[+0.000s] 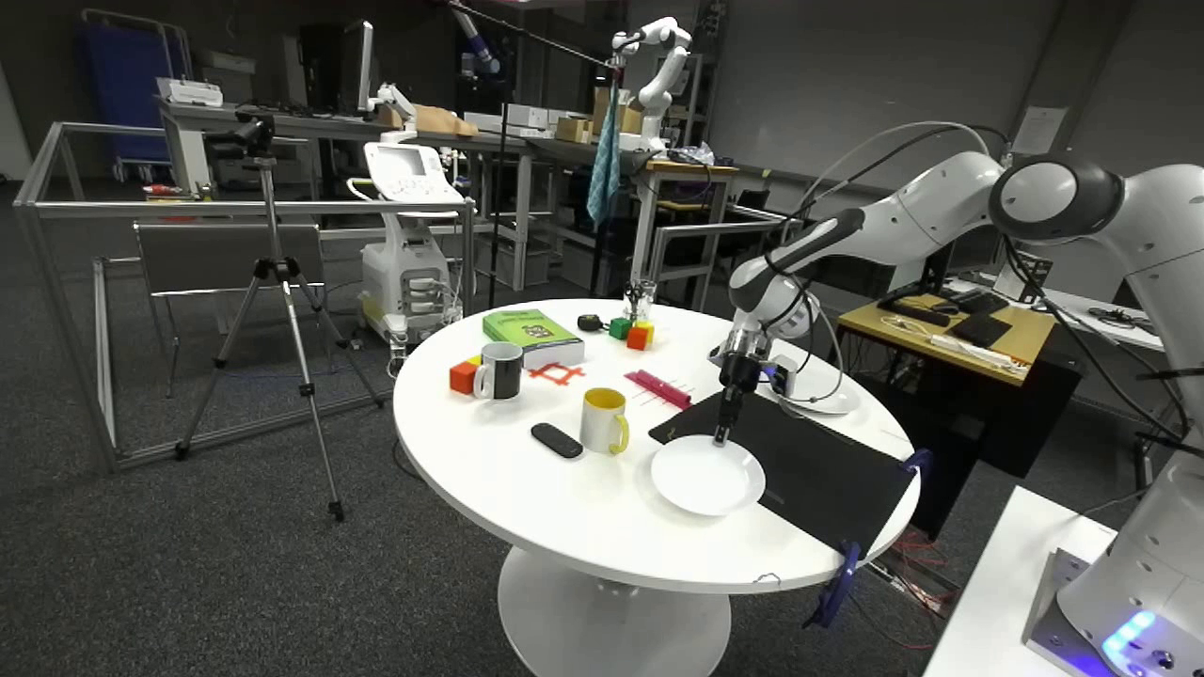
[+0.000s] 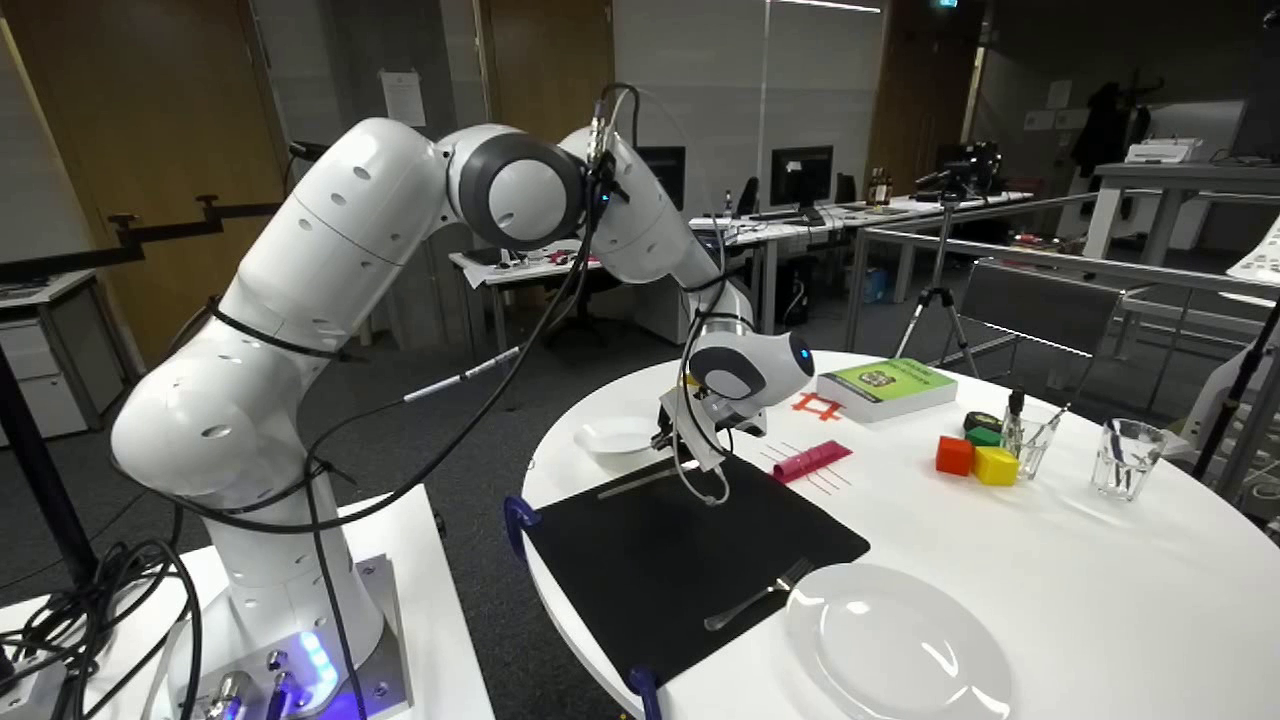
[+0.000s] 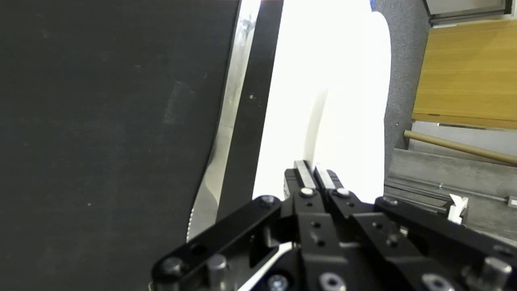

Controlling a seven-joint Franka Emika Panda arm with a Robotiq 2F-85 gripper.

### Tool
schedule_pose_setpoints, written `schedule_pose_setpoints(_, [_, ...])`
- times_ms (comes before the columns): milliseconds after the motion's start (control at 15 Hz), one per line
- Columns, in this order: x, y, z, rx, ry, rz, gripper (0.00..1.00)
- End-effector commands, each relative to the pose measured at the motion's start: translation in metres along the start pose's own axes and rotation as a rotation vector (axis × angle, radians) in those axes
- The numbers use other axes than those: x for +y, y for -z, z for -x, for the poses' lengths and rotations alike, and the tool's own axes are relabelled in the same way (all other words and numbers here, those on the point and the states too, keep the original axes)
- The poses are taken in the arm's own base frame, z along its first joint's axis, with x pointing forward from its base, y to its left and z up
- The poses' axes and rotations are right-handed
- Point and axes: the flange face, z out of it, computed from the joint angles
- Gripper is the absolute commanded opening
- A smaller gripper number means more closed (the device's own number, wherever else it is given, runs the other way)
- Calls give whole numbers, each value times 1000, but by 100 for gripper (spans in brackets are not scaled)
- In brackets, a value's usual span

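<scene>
My hand (image 3: 310, 165) is pinched narrow on the rim of the white plate (image 1: 707, 480), right of and below centre in an exterior view; I judge this a plate-shifting step, next calling for slow, steady motion clear of the table knife (image 3: 227, 125).

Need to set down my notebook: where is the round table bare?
Bare: black mat between table knife and fork; white tabletop between the fork-side plate and a glass tumbler. Crowded: the other plate, with the claw at its rim; the red cube, yellow cube and green cube, bunched together.
</scene>
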Motion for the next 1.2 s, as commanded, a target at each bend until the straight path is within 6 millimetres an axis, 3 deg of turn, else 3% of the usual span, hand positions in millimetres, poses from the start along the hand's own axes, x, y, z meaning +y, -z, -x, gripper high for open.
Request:
schedule_pose_setpoints(0, [-8,5,-9,12,33,-24,1])
schedule_pose_setpoints(1133, [-1,-11,-33,-4,46,-57,1])
